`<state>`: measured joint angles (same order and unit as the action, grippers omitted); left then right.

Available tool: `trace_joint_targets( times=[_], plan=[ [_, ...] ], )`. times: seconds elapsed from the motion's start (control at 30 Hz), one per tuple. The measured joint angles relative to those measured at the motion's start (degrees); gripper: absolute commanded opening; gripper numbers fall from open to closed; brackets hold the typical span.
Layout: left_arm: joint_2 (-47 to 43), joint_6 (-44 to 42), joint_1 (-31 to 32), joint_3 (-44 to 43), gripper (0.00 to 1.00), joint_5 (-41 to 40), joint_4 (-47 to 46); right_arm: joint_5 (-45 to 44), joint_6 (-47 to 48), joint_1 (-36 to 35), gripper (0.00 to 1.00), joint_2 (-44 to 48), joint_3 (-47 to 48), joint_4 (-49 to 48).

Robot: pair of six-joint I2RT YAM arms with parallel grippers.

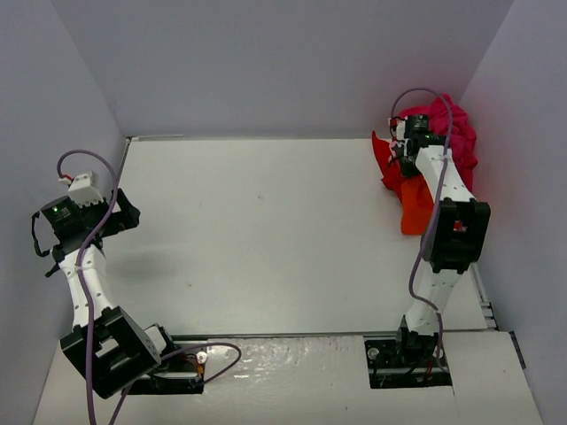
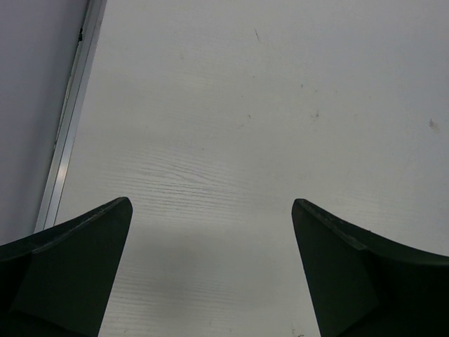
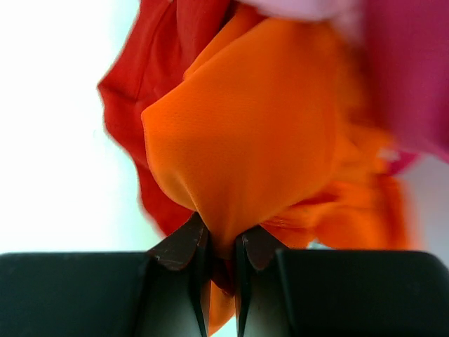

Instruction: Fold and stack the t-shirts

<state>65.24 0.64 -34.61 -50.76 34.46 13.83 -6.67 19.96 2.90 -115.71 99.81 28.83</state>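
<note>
Three t-shirts lie heaped in the far right corner of the table: a magenta-pink one (image 1: 454, 133) at the back, a red one (image 1: 386, 164) on the left of the heap, and an orange-red one (image 1: 414, 208) hanging forward. My right gripper (image 1: 405, 162) is shut on a bunched fold of the orange-red t-shirt (image 3: 259, 133); the cloth bulges out between the fingertips (image 3: 184, 242). The red t-shirt (image 3: 151, 70) and the pink one (image 3: 410, 70) show behind it. My left gripper (image 2: 210, 210) hovers wide open over bare table at the left, nothing between its fingers.
Grey walls close in the white table (image 1: 266, 239) on the left, back and right. A metal strip (image 2: 70, 119) runs along the table's left edge near my left gripper. The right arm's cable (image 1: 434, 177) loops over the heap.
</note>
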Motion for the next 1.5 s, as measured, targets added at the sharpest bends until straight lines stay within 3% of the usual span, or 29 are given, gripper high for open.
trace_joint_targets(
  times=[0.17, 0.33, 0.7, 0.97, 1.1, 1.27, 1.3, 1.4, 1.47, 1.5],
  plan=[
    [0.61, 0.0, 0.08, 0.0, 0.97, 0.0, -0.4, -0.54, 1.2, 0.0, 0.18, 12.58, -0.02, 0.05],
    [0.67, 0.0, 0.11, 0.0, 0.97, 0.0, -0.4, -0.47, 2.61, -0.02, 0.0, 21.15, -3.06, -0.48],
    [0.67, -0.97, 0.11, 0.0, 0.97, -0.19, -0.38, -0.24, 2.29, 0.95, 0.0, 13.07, -10.16, 0.23],
    [2.2, -1.0, 0.44, 0.0, 0.97, -0.18, -0.73, -0.44, 0.61, 0.21, 0.0, 13.3, 3.23, 0.49],
    [2.41, -1.05, 0.52, 0.0, 0.97, -0.47, -0.5, 4.91, -1.17, -4.45, 0.0, 14.88, 10.39, -0.84],
    [2.17, -1.13, 0.55, 0.0, 0.97, -1.07, -0.1, 22.75, -3.86, -10.57, 0.01, 18.42, 14.44, -0.72],
    [2.16, -1.13, 0.55, -0.01, 0.97, -1.12, 0.03, 27.32, -4.26, -11.42, 0.03, 19.23, 14.71, -0.69],
    [2.13, -1.13, 0.56, -0.02, 0.97, -1.35, 0.4, 40.43, -5.53, -13.01, 0.24, 21.75, 14.68, -0.31],
    [2.1, -1.13, 0.71, -0.02, 0.97, -1.46, 0.68, 46.9, -5.88, -13.76, 0.83, 23.8, 12.93, -0.24],
    [2.06, -1.13, 0.78, -0.02, 0.97, -1.5, 0.79, 48.99, -5.93, -14.13, 1.0, 24.83, 11.61, -0.16]
  ],
)
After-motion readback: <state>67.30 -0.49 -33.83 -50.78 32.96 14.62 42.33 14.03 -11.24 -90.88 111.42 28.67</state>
